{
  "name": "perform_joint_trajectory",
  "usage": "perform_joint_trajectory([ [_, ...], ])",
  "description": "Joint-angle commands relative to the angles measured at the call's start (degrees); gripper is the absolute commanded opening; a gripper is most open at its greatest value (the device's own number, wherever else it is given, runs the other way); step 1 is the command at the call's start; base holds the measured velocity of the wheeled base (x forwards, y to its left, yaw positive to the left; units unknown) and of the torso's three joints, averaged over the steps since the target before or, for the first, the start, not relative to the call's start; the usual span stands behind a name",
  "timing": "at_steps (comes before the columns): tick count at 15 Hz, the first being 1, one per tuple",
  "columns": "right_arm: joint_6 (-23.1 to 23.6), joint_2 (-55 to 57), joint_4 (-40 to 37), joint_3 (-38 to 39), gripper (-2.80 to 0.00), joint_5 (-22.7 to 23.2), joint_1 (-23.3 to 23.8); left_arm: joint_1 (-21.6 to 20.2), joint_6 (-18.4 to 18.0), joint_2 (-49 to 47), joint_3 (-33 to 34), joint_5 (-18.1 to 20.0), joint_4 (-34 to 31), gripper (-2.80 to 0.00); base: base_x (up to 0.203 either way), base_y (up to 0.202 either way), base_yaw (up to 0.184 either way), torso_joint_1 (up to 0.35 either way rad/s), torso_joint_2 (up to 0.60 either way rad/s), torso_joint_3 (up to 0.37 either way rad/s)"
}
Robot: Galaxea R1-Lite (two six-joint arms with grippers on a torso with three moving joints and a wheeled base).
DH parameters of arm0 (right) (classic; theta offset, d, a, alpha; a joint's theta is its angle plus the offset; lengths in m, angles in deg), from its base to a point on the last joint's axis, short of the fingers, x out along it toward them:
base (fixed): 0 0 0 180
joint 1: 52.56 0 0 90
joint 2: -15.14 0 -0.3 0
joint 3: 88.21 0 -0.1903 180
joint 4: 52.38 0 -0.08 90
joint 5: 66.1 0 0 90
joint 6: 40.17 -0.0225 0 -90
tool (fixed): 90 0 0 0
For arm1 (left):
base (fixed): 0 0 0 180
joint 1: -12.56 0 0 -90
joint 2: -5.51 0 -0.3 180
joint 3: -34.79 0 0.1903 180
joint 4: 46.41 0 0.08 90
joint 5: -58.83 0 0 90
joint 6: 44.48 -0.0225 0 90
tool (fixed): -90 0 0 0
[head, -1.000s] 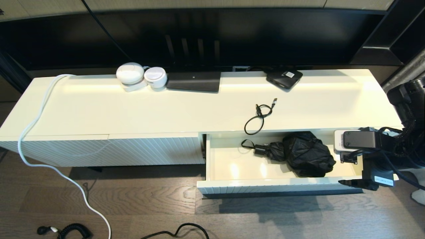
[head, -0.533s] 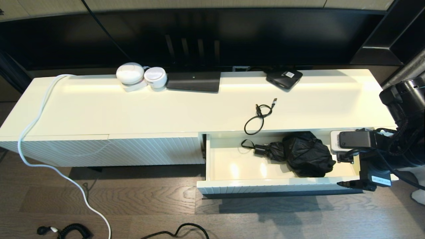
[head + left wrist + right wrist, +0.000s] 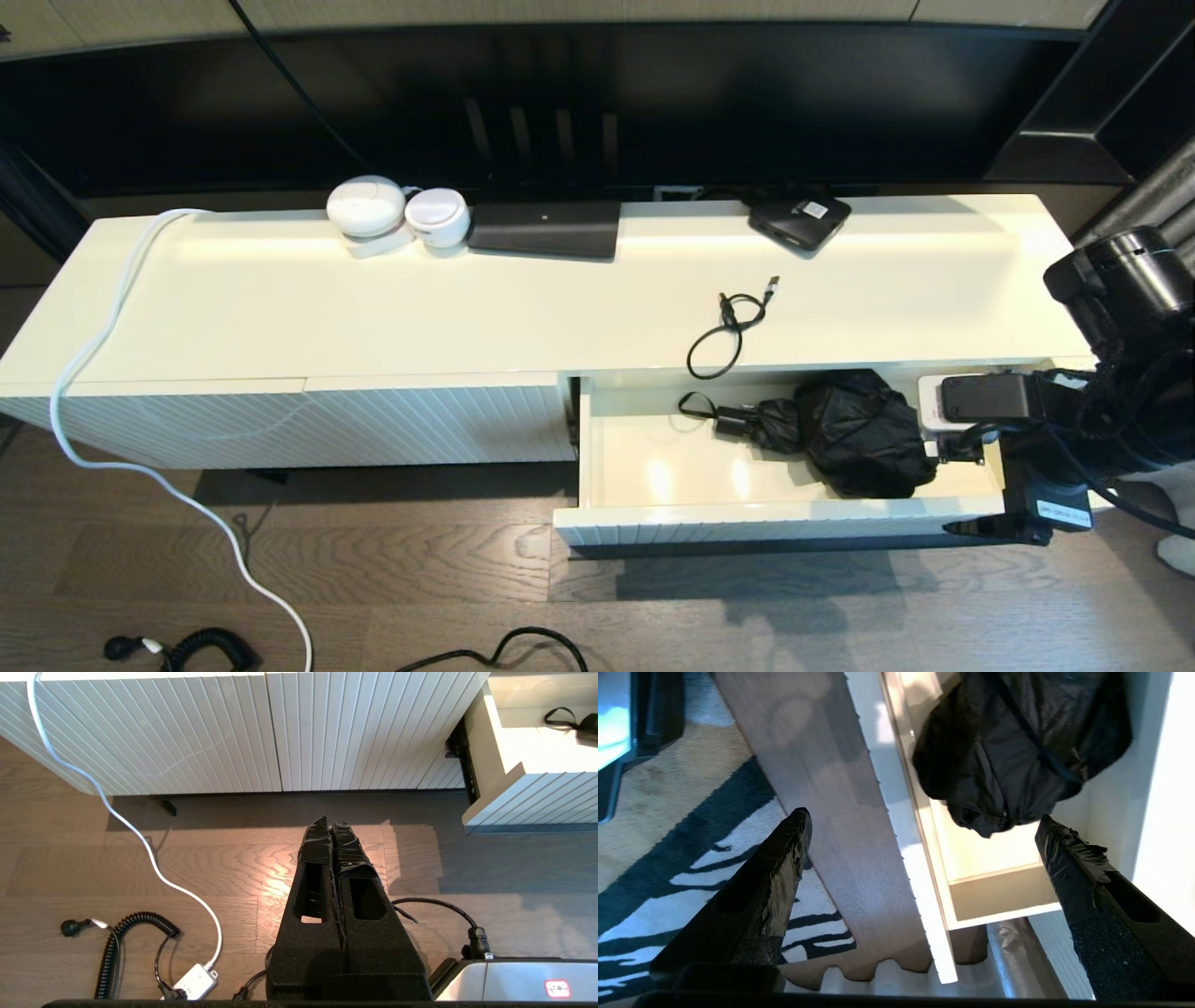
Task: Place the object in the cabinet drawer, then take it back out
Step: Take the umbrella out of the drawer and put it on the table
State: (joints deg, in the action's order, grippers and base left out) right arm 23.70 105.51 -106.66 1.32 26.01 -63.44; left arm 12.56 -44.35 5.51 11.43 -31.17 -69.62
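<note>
At the cabinet drawer's (image 3: 775, 509) right end, right gripper (image 3: 920, 826) spread wide, empty; should centre over the black folded umbrella (image 3: 854, 429) before closing.

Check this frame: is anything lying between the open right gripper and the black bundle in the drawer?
Nothing: in the right wrist view only bare glossy floor of the cabinet drawer separates the open right gripper from the black bundle.

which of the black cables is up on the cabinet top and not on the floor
The short looped black cable with small plugs, lying on the cabinet top just behind the open drawer. The coiled cable and the plain black one lie on the wood floor.
</note>
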Motion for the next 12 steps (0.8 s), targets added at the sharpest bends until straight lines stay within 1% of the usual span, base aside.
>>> perform_joint_trajectory([
  [1,0.34,2.28,-0.86,-1.32,0.0,0.66,-0.01,0.0,0.04,0.0,0.02,0.0,0.02,-2.8,0.0,0.0,0.0,0.0,0.0,0.0],
  [6,0.66,6.36,-1.88,-3.71,0.0,3.04,0.63,0.0,0.04,0.0,0.0,0.0,0.02,-2.8,0.0,0.0,0.0,0.0,0.0,0.0],
  [8,3.08,9.26,-2.53,-5.35,0.0,4.73,1.78,0.0,0.04,0.0,0.09,0.0,0.02,-2.8,0.0,0.0,0.0,0.0,0.0,0.0],
  [10,6.02,11.07,-2.05,-6.55,0.0,4.87,2.8,0.0,0.04,0.0,0.08,-0.07,0.02,-2.8,0.0,0.0,0.0,0.0,0.0,0.0],
  [12,7.62,11.46,-1.75,-6.83,0.0,4.79,3.06,0.0,0.04,0.0,0.0,0.0,0.02,-2.8,0.0,0.0,0.0,0.0,0.0,0.0],
])
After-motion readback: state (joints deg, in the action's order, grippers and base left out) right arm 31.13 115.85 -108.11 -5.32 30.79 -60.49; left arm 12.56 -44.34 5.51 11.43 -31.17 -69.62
